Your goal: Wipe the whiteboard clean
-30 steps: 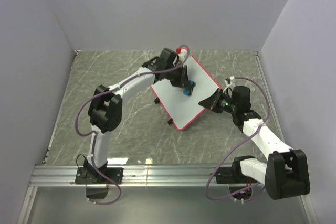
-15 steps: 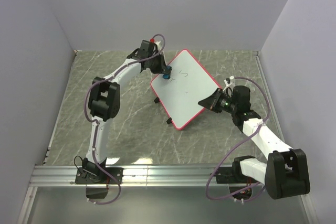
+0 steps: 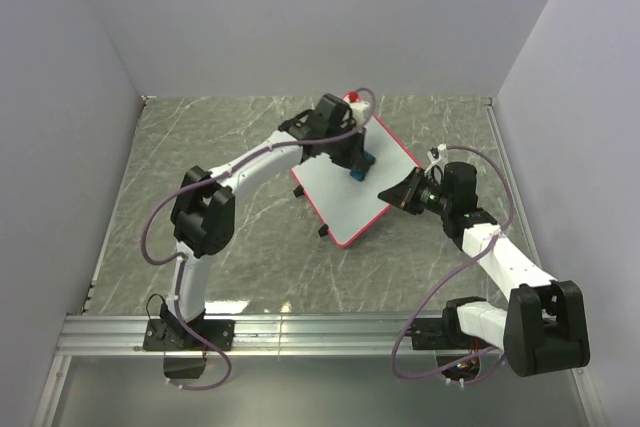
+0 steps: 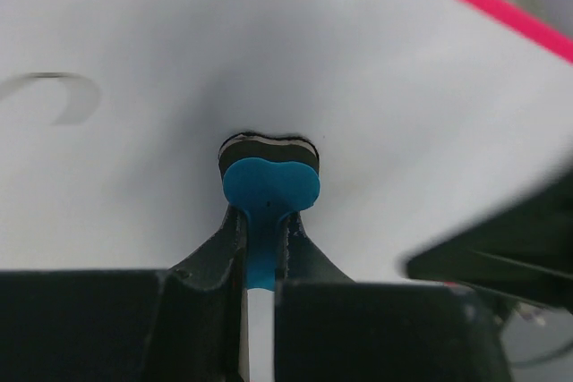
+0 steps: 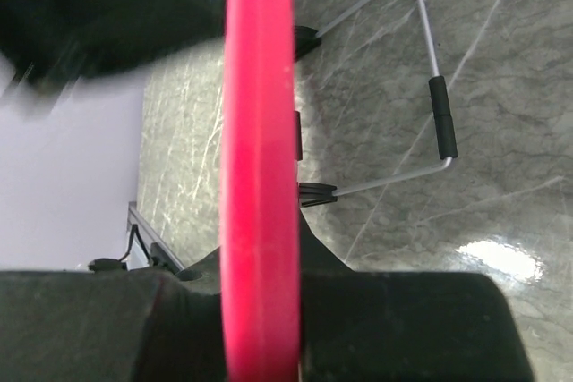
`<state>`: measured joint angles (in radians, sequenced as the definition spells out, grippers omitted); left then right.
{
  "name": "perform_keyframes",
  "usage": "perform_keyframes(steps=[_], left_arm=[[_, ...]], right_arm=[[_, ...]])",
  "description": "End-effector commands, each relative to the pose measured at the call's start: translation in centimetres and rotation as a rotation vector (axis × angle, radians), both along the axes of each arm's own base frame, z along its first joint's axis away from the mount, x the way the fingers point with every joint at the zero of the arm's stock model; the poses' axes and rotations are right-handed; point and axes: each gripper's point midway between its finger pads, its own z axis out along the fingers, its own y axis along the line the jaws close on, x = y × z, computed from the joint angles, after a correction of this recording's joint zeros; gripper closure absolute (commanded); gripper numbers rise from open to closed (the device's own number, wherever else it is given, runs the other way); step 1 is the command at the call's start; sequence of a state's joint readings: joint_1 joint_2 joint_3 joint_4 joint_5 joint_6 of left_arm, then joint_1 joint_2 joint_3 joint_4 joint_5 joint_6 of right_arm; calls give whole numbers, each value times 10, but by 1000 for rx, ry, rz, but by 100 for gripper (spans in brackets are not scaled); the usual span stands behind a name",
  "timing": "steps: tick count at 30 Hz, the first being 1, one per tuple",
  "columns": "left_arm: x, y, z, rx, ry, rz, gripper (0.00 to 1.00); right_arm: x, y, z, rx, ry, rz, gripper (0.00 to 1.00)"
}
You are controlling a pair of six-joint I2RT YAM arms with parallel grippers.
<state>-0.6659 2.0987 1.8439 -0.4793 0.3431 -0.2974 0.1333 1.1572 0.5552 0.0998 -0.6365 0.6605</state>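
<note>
The whiteboard (image 3: 345, 199) is a white rectangle with a thin red-pink rim and rounded corners. It is turned diagonally and raised off the table (image 3: 240, 247) on small black feet. It sits right of the table's middle, nearer the right wall than the left. In the left wrist view its surface is almost bare, with one faint curved smear (image 4: 55, 96) off to the left.

A broad stretch of grey marbled table top shows to the board's left and on its near side. Under the board, the right wrist view shows a thin wire stand (image 5: 439, 118).

The left arm rises from its base, bends high at the elbow and reaches far and rightward over the board. The left gripper (image 3: 354, 161) is clamped on the stem of a blue eraser (image 4: 269, 190), whose pad is pressed to the white surface near the middle. The right arm stretches up and to the left from its base. The right gripper (image 3: 393, 195) is pinched on the board's right rim — the red edge runs straight between its fingers.
</note>
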Motion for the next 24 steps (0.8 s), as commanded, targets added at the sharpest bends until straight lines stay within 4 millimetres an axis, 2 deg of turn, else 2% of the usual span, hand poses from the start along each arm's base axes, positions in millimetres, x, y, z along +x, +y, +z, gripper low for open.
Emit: perform_keyframes(steps=[1, 3, 5, 8, 9, 10, 11, 12, 14, 17, 18, 19, 21, 22, 24], left_arm=[[-94, -49, -25, -19, 169, -239, 100], [-97, -52, -19, -24, 161, -246, 100], [-87, -53, -11, -35, 135, -230, 100], [-60, -49, -4, -19, 98, -177, 100], [-51, -44, -13, 4, 110, -149, 100], [-38, -42, -6, -1, 88, -120, 100], [-22, -32, -7, -2, 92, -79, 100], [-12, -25, -16, 14, 109, -52, 100], [10, -4, -22, 35, 116, 8, 100], [4, 24, -54, 108, 148, 40, 100], [-2, 27, -47, 94, 132, 38, 100], [-24, 41, -79, 134, 198, 38, 100], [-33, 42, -82, 93, 191, 40, 100], [-46, 53, -102, 121, 233, 53, 100], [-45, 58, -111, 126, 242, 90, 100]], right_arm=[[-24, 1, -41, -88, 128, 61, 100], [-24, 0, -41, -89, 125, 58, 100], [-24, 1, -41, -84, 124, 59, 100], [-25, 1, -41, -82, 126, 58, 100], [-25, 1, -42, -83, 127, 57, 100], [-25, 1, -41, -82, 126, 57, 100], [-25, 1, -41, -82, 125, 58, 100], [-25, 0, -41, -84, 123, 54, 100], [-26, 0, -41, -87, 127, 56, 100], [-24, 0, -39, -91, 123, 54, 100], [-24, -1, -39, -93, 123, 50, 100], [-23, -1, -39, -93, 120, 52, 100], [-24, 0, -41, -92, 126, 53, 100], [-23, 0, -41, -90, 125, 54, 100], [-23, 1, -42, -89, 134, 55, 100]])
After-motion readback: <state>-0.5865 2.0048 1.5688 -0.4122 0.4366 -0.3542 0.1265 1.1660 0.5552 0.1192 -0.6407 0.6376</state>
